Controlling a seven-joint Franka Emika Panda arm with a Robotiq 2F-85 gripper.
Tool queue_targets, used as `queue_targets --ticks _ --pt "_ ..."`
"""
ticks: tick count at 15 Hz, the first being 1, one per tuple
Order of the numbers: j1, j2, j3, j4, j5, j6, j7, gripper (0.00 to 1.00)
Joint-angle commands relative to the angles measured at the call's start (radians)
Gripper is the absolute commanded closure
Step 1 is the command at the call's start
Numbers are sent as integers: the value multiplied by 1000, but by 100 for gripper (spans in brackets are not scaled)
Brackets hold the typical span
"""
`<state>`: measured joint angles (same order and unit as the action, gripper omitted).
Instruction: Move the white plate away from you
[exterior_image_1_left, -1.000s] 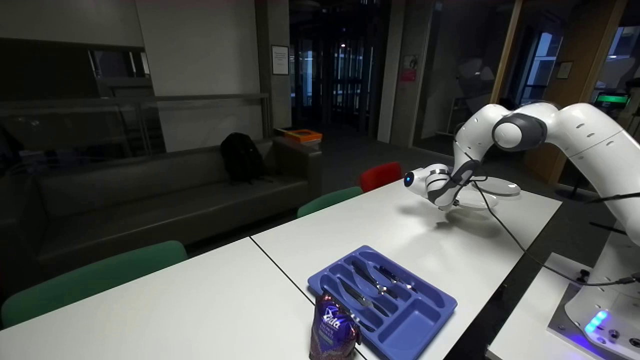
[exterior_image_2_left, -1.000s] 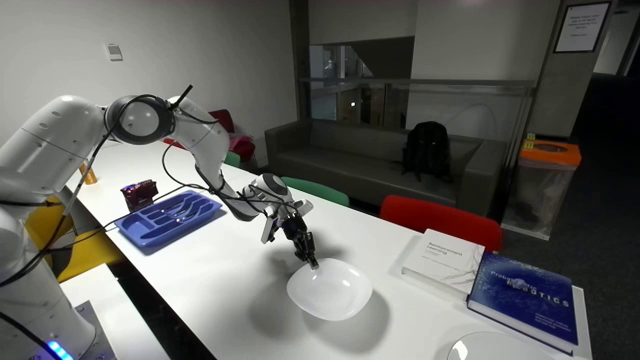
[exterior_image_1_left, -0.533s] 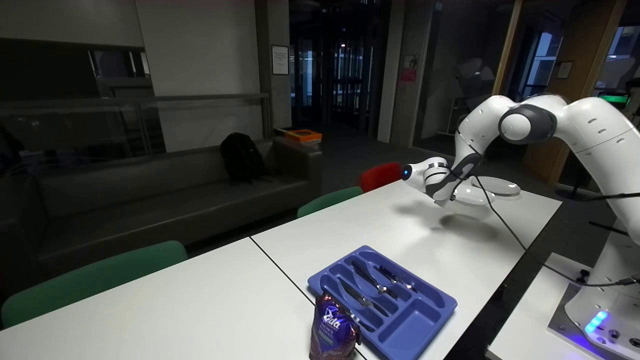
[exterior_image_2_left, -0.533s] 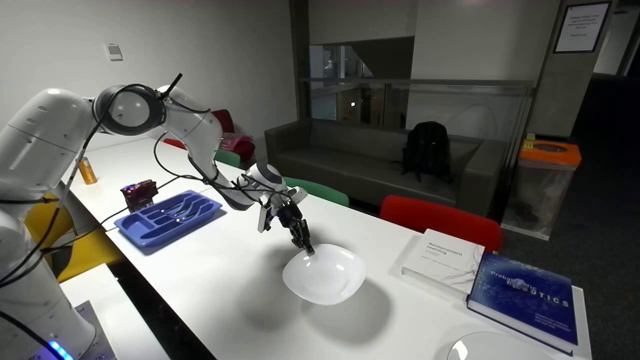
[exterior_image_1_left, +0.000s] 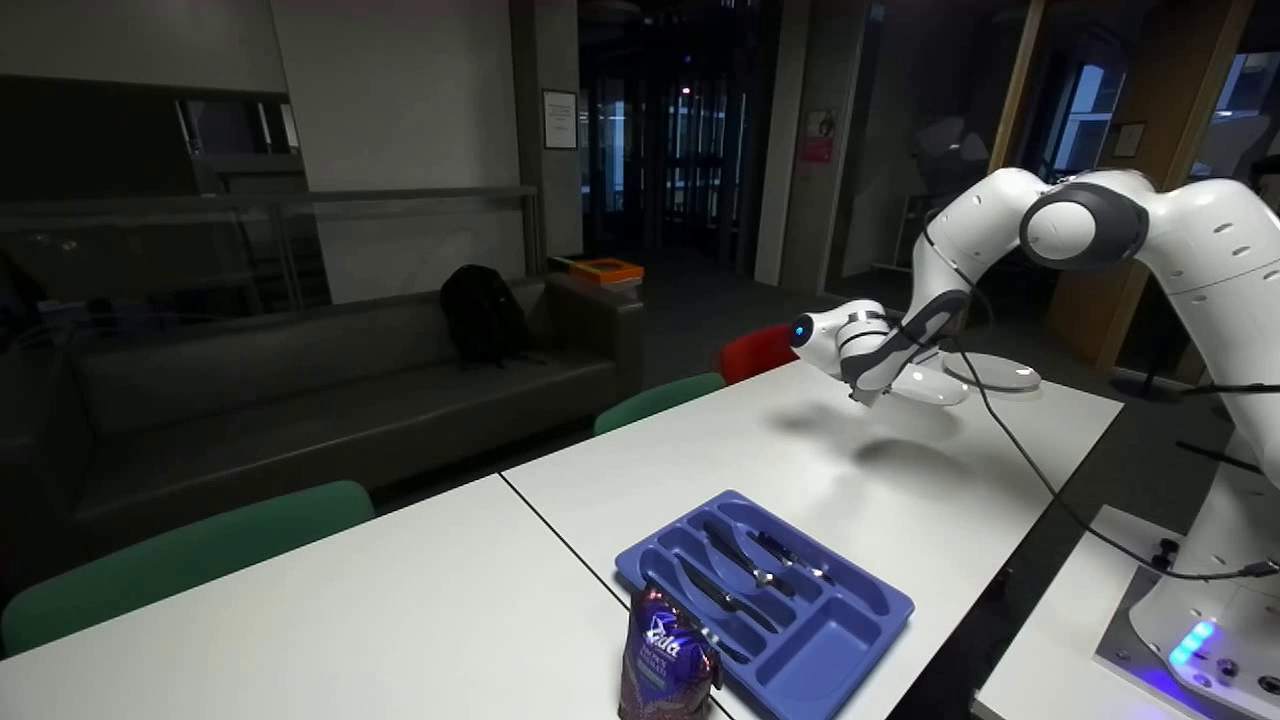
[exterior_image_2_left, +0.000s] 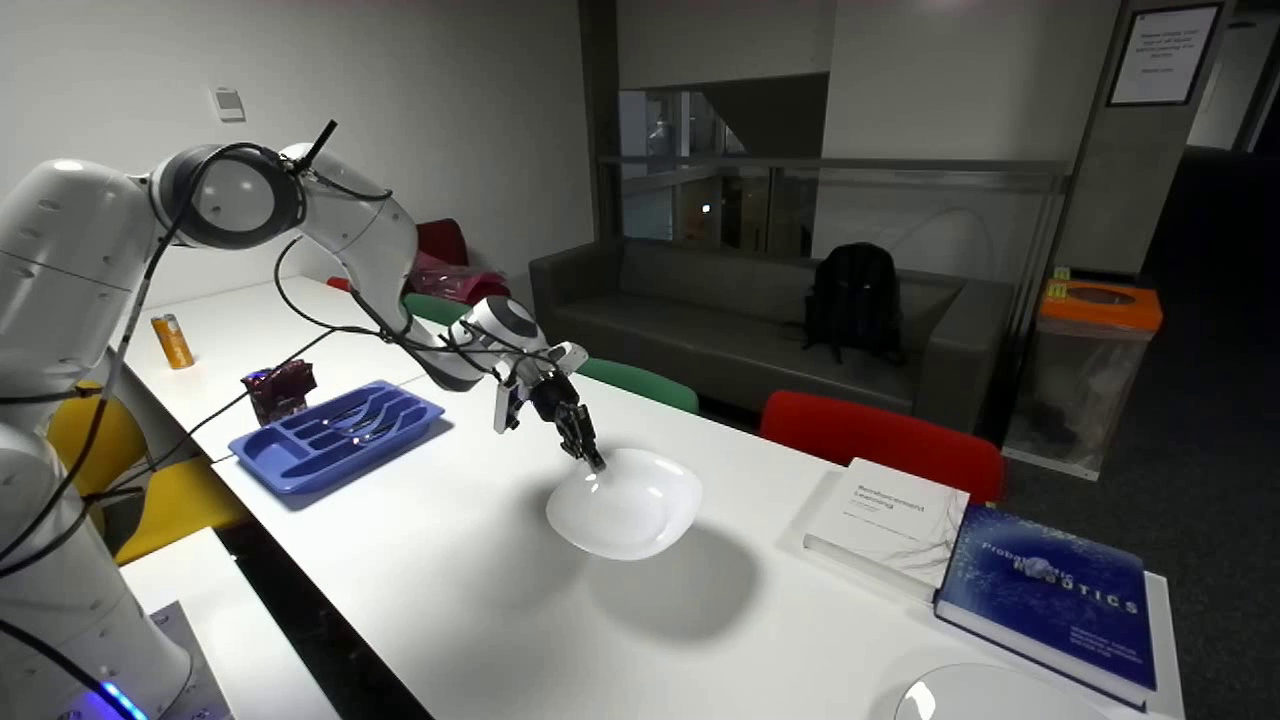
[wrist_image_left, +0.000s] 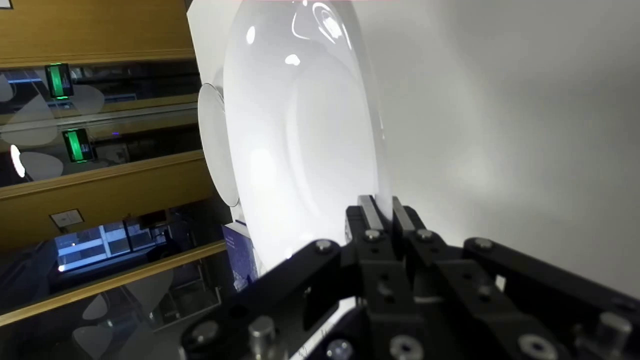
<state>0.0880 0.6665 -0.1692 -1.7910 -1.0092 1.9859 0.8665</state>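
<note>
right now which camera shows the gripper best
The wrist view: there the gripper is close up, pinching the white plate at its edge. In an exterior view the fingers look small; in an exterior view the arm mostly hides the gripper.

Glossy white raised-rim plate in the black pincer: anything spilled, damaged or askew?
Nothing stands out as spilled or damaged. The glossy white raised-rim plate hangs above the white table, its shadow apart from it, with the black pincer gripping one edge; that looks ordinary for a lift. Any slight tilt is hard to judge.

The white plate (wrist_image_left: 312, 130) looks smooth and glossy, the blue tray (exterior_image_1_left: 822, 645) plastic.
</note>
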Motion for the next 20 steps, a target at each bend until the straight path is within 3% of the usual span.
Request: queue_targets --ticks 1,13,20 --pt "26 -67 34 -34 -14 -79 2 98" --pt "55 -6 150 67 26 -74 -98 98" --pt "78 142 163 209 40 -56 -97 98"
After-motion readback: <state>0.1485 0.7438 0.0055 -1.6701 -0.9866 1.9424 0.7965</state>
